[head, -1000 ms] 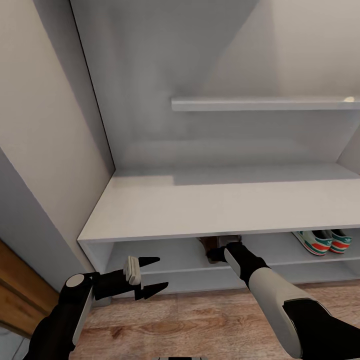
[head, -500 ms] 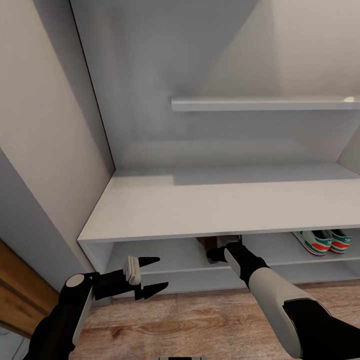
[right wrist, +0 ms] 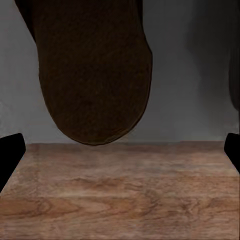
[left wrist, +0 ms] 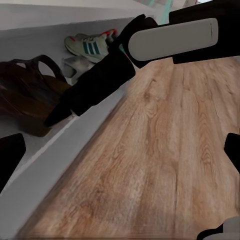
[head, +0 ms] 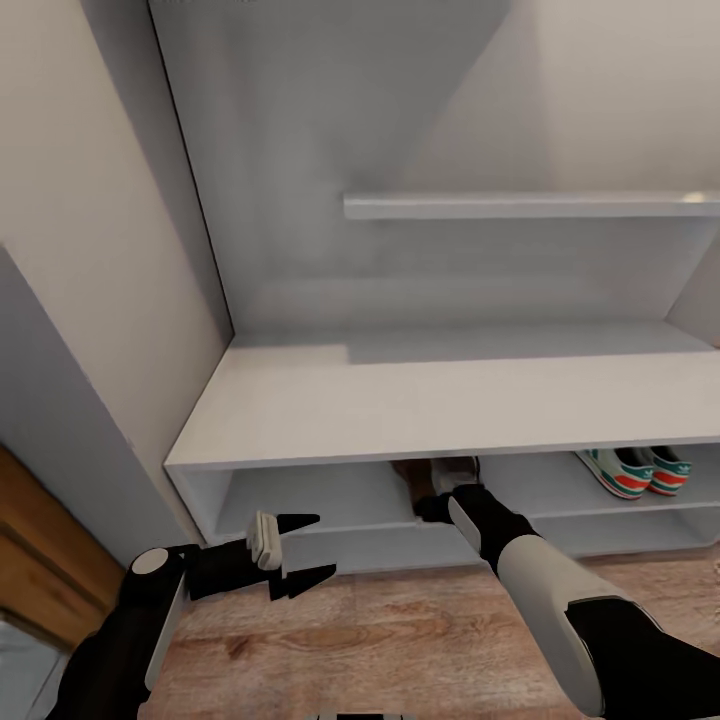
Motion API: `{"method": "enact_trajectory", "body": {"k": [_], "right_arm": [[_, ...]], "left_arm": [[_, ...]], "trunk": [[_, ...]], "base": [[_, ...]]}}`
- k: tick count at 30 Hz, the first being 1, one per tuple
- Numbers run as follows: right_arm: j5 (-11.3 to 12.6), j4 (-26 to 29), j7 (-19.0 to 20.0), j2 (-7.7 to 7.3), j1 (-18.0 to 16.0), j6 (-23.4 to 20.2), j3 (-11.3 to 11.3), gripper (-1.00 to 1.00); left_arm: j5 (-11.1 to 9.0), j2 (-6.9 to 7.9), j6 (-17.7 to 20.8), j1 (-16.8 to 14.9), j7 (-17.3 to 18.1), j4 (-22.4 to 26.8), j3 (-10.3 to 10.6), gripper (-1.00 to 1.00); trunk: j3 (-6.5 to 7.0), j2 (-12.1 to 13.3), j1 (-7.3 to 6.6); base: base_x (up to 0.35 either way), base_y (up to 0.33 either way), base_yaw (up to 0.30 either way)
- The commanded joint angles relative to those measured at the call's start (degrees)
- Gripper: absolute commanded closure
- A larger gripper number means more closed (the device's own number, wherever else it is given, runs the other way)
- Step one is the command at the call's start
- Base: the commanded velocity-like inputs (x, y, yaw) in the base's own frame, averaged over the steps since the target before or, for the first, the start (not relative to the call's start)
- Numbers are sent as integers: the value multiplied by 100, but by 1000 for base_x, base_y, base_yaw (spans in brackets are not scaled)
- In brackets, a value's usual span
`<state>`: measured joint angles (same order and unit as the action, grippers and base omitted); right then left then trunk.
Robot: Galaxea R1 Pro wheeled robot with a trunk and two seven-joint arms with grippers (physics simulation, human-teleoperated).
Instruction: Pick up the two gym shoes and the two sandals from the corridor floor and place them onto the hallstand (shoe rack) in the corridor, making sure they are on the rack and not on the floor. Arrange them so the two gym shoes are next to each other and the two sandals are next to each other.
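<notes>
The hallstand [head: 420, 405] is a pale grey bench with open shelf slots. Both gym shoes [head: 632, 470] stand side by side in the upper slot at the right, and show too in the left wrist view [left wrist: 91, 46]. A dark brown sandal [head: 410, 480] lies in the same slot near the middle, half hidden under the bench top; its straps are plain in the left wrist view [left wrist: 27, 97]. My right gripper [head: 432, 508] is open at the slot's mouth, just in front of the sandal [right wrist: 95, 75]. My left gripper [head: 325, 545] hangs open over the corridor floor [head: 400, 640], holding nothing.
A wall shelf [head: 530, 207] juts out above the bench. A grey wall panel [head: 60, 400] and a wooden edge [head: 40, 550] close off the left side. A dark shape [right wrist: 235, 65] sits at the edge of the right wrist view, unclear what.
The head camera has shifted a little, so the rack sits slightly higher and further away in the picture. Both arms hold the same pose and both grippers stay open.
</notes>
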<state>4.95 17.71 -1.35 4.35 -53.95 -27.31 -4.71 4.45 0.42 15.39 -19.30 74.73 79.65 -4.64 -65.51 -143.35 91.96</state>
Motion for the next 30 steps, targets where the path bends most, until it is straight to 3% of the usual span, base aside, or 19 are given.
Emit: {"method": "enact_trajectory", "body": {"k": [1, 15, 24, 30], "right_arm": [[50, 9, -12, -5, -2, -28, -48, -100], [42, 18, 0, 0, 7, 14, -48, -100], [58, 14, 8, -1, 7, 976, -48, -100], [71, 28, 7, -3, 7, 1233, -48, -100]], "left_arm": [[27, -2, 60, -3, 33, 7, -9, -100], [29, -1, 60, -3, 25, 7, -10, -100], [30, -1, 60, -3, 23, 7, -10, -100], [30, -4, 60, -3, 8, 7, -10, -100]], "trunk": [[-5, -2, -4], [-5, -2, -4], [-5, -2, -4], [-5, -2, -4]], "base": [[-305, 0, 0], [-328, 0, 0], [-331, 0, 0], [-229, 0, 0]]}}
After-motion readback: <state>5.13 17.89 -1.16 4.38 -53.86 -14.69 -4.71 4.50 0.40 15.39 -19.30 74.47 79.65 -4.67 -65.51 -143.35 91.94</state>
